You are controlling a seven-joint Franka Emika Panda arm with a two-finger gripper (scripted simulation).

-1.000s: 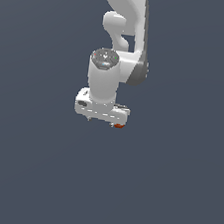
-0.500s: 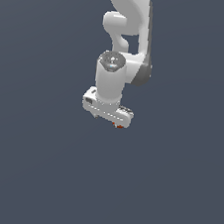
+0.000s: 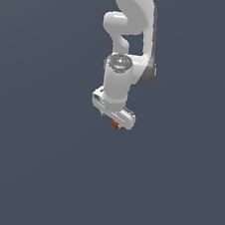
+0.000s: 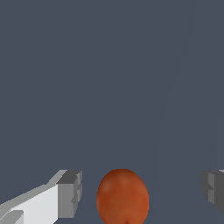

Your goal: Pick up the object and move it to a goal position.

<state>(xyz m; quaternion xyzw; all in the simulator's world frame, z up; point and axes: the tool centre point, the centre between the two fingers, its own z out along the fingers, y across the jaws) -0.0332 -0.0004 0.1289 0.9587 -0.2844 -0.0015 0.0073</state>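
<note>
A white robot arm (image 3: 130,31) hangs down over a plain dark grey worktop (image 3: 37,165), its upper part cut off at the frame's edge. At its lower end the claw (image 4: 140,192) is spread wide — two grey fingertips (image 4: 70,192) stand well apart, the far one clipped by the wrist view's border. Between them, nearer the white-backed finger and touching neither, sits the orange-red ball (image 4: 122,197), its lower edge cut off. In the exterior view the ball (image 3: 116,124) is only a small orange speck peeking from under the claw body — the fingers themselves cannot be made out there.
</note>
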